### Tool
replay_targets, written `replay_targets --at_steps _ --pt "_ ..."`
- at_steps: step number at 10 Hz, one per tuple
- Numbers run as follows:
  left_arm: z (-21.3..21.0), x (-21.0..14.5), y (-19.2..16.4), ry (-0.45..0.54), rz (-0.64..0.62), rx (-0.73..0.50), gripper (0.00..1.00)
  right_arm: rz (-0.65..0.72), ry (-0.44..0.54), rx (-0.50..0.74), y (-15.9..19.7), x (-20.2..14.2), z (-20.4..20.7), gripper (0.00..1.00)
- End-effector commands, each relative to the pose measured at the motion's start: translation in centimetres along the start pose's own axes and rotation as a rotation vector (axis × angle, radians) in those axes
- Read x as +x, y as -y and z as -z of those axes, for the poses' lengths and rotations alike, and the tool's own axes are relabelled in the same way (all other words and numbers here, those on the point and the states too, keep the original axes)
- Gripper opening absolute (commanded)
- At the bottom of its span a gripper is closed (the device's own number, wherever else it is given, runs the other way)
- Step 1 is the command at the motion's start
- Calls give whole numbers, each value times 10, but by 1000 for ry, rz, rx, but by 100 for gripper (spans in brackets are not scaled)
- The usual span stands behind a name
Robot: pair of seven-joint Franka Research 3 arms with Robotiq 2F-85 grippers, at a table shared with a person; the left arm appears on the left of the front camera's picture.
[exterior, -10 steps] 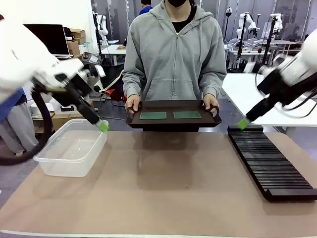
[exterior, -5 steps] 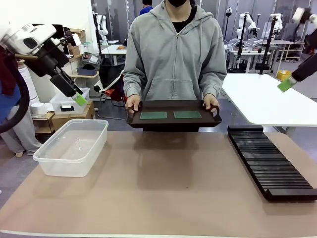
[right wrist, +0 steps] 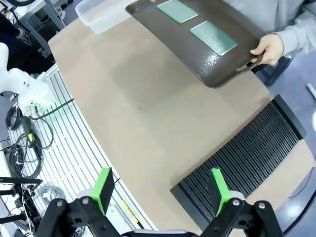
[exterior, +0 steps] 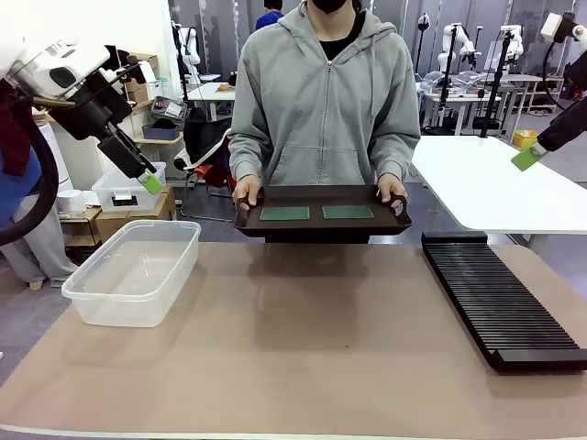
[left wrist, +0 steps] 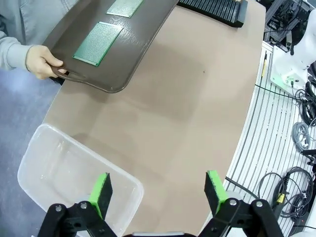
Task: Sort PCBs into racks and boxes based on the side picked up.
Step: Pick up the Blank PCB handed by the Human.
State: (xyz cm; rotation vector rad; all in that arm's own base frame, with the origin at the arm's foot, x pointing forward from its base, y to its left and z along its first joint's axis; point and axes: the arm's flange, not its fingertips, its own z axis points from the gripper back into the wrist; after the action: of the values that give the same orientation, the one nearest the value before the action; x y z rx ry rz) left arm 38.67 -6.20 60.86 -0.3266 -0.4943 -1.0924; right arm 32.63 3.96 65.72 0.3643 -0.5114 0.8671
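Rack (left wrist: 217, 9) partly beyond top edge

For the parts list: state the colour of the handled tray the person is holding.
The handled tray is dark brown with a slight gloss; it shows best in the left wrist view.

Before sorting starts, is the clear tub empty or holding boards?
Empty: the clear tub shows a bare bottom; both green boards lie on the person's tray.

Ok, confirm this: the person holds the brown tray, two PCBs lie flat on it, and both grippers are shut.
Wrong on the grippers: both are open. The left gripper, in the left wrist view, and the right gripper, in the right wrist view, have jaws wide apart. The held tray and its two PCBs are right.
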Motion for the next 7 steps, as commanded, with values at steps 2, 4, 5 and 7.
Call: replay_targets --at_steps 2,4,5,7 --pt "-26 1 -11 78 34 102 100 -93 109 -33 25 -1 -38 100" --pt "-36 -6 -17 178 65 135 100 -138 184 -76 42 4 -58 100" --pt "-39 -8 -18 224 52 134 100 -145 195 -80 51 5 -65 100" --pt "-49 -11 -21 243 61 166 100 -149 233 -88 61 6 -72 100"
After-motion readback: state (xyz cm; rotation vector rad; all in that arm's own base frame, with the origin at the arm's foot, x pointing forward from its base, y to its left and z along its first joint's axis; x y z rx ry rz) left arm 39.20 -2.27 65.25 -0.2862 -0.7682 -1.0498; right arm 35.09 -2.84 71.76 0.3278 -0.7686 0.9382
